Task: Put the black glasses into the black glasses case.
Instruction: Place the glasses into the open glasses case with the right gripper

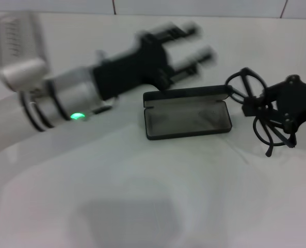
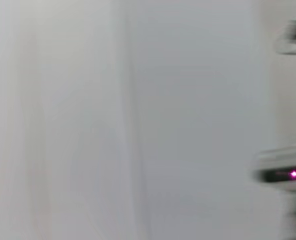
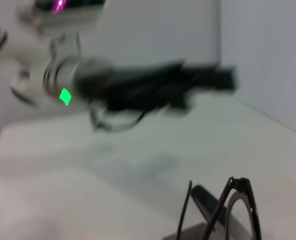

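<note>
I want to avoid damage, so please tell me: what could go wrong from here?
1. The right hand holds the black glasses beside the open black glasses case with temple arms hanging; they may catch the rim.
2. The left hand, open, hovers behind the case and could knock its lid.

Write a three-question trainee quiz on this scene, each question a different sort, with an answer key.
1. True or false: the black glasses already lie inside the black glasses case.
2. Which gripper holds the glasses? A) the left gripper B) the right gripper C) neither
3. Fill in: the case sits on the white table with its lid ____.

Key:
1. False. They are held up beside the case's right end.
2. B. The left gripper hovers open behind the case's left end, holding nothing.
3. Open, with the grey lining showing.
</note>
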`<state>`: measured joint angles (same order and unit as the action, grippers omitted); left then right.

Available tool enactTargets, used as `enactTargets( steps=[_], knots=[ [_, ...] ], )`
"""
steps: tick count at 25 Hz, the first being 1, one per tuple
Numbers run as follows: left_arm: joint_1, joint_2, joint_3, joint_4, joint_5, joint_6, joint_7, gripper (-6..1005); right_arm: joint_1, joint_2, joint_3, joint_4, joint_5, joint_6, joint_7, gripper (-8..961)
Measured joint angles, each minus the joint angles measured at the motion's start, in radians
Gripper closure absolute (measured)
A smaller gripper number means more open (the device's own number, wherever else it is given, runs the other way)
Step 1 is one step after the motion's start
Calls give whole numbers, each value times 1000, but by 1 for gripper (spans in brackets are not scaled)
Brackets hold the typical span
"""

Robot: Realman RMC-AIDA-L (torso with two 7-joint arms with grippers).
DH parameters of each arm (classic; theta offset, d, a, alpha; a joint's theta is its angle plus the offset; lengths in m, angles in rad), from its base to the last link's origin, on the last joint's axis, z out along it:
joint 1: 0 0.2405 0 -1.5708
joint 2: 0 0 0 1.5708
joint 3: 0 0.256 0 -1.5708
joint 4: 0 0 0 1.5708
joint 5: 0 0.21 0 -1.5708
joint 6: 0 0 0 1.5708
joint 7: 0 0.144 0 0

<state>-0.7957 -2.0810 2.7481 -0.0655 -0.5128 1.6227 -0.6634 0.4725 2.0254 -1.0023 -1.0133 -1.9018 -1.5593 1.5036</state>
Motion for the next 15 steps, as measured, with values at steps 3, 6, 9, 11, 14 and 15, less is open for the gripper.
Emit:
enactTargets(
  steps=[3, 6, 9, 11, 14, 15],
  knots=[
    [63, -2, 0, -29, -178, -10, -30, 404, -64, -2, -224, -258, -51, 145, 126, 811],
    [116, -3, 1, -31, -305, -28, -32, 404, -86, -2, -326, -364, -121, 230, 183, 811],
    [147, -5, 5, -30, -353, -37, -27, 404, -92, -1, -450, -471, -241, 299, 274, 810],
    [155, -6, 5, -30, -355, -39, -27, 404, -86, -1, -520, -509, -313, 327, 320, 810],
    [161, -7, 6, -28, -356, -53, -26, 404, -79, 1, -628, -542, -427, 389, 381, 809],
    [162, -7, 7, -28, -356, -56, -27, 404, -78, 1, -667, -551, -463, 414, 400, 809]
  ],
)
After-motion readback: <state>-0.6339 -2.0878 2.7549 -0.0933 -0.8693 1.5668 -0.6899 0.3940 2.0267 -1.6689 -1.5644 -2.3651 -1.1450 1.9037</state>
